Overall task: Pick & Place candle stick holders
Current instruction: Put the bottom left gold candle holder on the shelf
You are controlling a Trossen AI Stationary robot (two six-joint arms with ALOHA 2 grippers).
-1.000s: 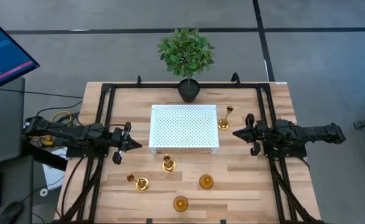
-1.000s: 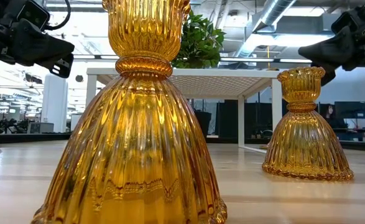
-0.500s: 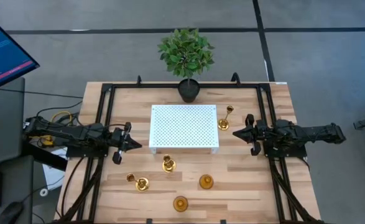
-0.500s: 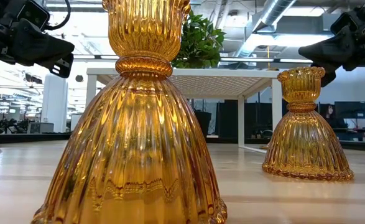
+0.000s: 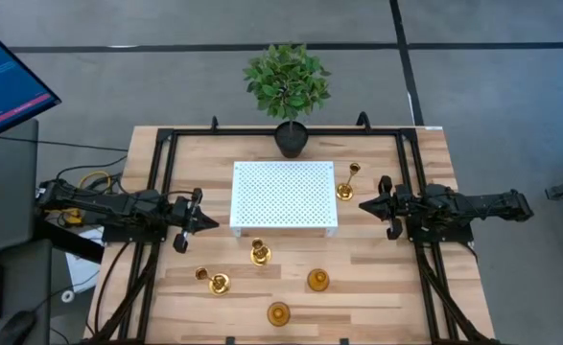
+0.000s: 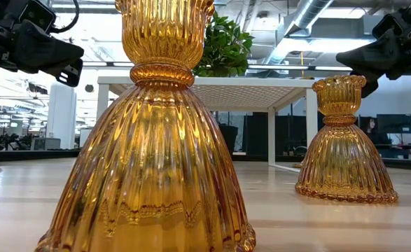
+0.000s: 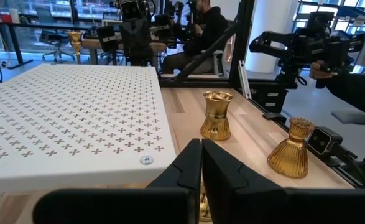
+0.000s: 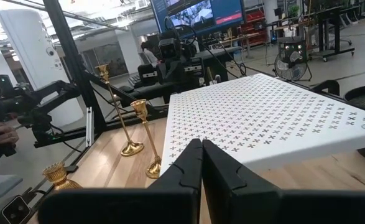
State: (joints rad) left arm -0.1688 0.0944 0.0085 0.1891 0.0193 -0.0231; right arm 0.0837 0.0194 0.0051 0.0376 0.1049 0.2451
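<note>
Five gold candle stick holders stand on their round bases on the wooden table. A thin-stemmed one (image 5: 348,182) stands right of the white perforated platform (image 5: 283,196). Two stemmed ones (image 5: 259,252) (image 5: 214,282) and two ribbed bulbous ones (image 5: 317,279) (image 5: 278,312) stand in front of the platform. The bulbous pair fills the low view (image 6: 149,140) (image 6: 345,147). My left gripper (image 5: 209,225) (image 7: 201,155) is shut and empty, in the air left of the platform. My right gripper (image 5: 363,204) (image 8: 201,149) is shut and empty, to the platform's right.
A potted green plant (image 5: 287,91) stands at the table's far edge behind the platform. Black frame rails (image 5: 156,192) (image 5: 410,172) run along both sides of the table. Bare wood (image 5: 377,287) lies at the near right. People and desks show in the room beyond.
</note>
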